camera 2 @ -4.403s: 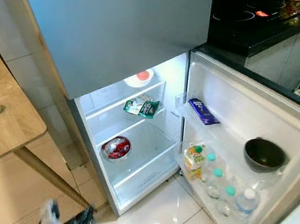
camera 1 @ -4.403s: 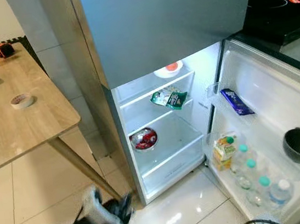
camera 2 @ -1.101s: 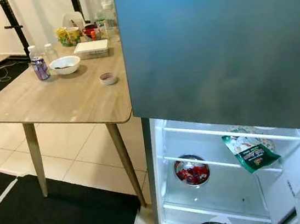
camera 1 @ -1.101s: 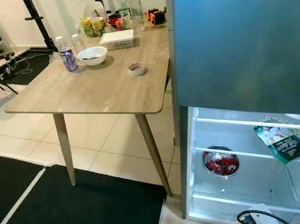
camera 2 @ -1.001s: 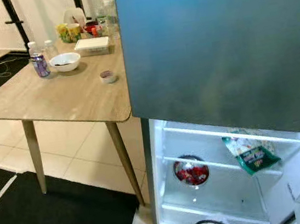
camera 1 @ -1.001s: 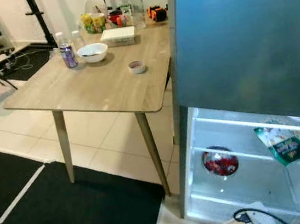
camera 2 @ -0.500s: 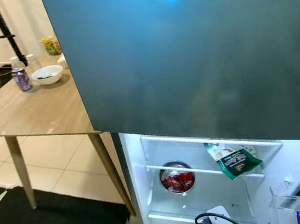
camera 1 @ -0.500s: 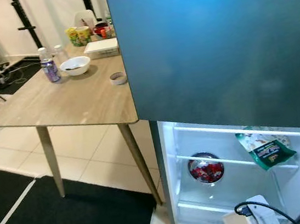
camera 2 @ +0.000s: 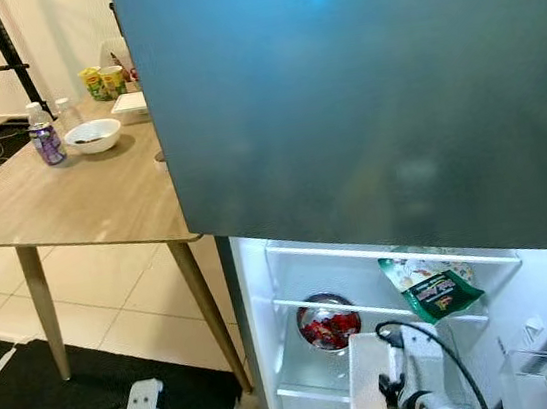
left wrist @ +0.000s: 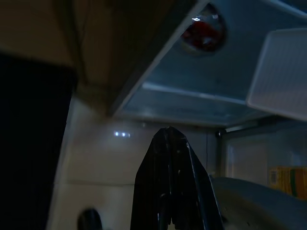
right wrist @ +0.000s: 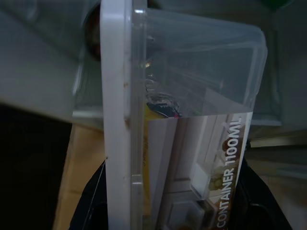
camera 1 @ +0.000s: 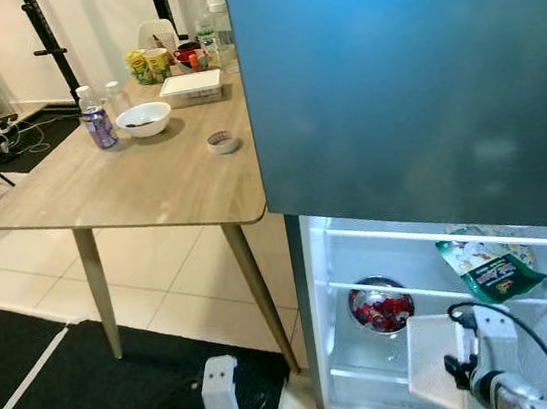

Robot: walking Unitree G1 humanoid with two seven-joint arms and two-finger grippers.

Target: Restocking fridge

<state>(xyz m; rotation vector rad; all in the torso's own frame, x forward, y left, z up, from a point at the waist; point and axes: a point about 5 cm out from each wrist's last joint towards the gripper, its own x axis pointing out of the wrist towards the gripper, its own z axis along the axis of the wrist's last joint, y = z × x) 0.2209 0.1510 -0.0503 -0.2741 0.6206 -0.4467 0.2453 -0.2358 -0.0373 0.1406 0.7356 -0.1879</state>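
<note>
Container (right wrist: pixel 192 120) clamped in right end effector (right wrist: pixel 168 211), before open fridge (camera 1: pixel 379 392).

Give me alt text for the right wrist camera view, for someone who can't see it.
The right gripper clamps a clear plastic container with a white lid and a paper label reading "CONTAINER 1100ML", held up in front of the lit open fridge.

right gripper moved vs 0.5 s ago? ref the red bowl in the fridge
Yes. The right gripper, shut on the container, has risen: the container now reaches up beside the red bowl; earlier it sat well below it.
</note>
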